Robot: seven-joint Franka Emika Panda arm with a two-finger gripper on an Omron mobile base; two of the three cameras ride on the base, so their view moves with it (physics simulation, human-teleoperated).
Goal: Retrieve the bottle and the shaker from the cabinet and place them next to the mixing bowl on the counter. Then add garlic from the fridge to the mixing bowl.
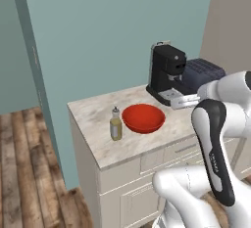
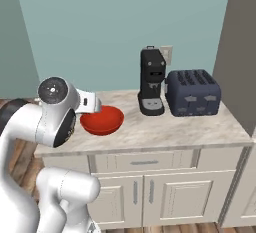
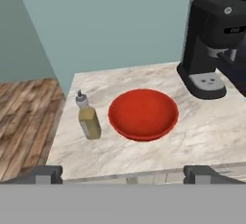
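Note:
The bright red mixing bowl (image 3: 143, 114) (image 1: 143, 118) (image 2: 102, 119) sits on the beige marbled counter (image 3: 211, 122) (image 1: 93, 112) near its left end. Just left of the bowl stands the bottle (image 3: 88, 117) (image 1: 115, 124), upright, with yellowish-olive liquid and a pale cap. A small gap separates it from the bowl. My gripper (image 3: 124, 174) hangs above the counter's front edge and looks down at the bowl. Its fingertips (image 3: 48, 173) are spread wide, open, with nothing between them. The shaker, garlic, cabinet and fridge are out of view.
A big black coffee machine (image 3: 211, 45) (image 1: 166, 70) (image 2: 151, 79) stands at the back of the counter, with a dark toaster (image 2: 192, 93) (image 1: 202, 70) to its right. The counter ends at the left over wooden floor (image 1: 24, 173). A tall grey panel (image 2: 240, 52) bounds the right.

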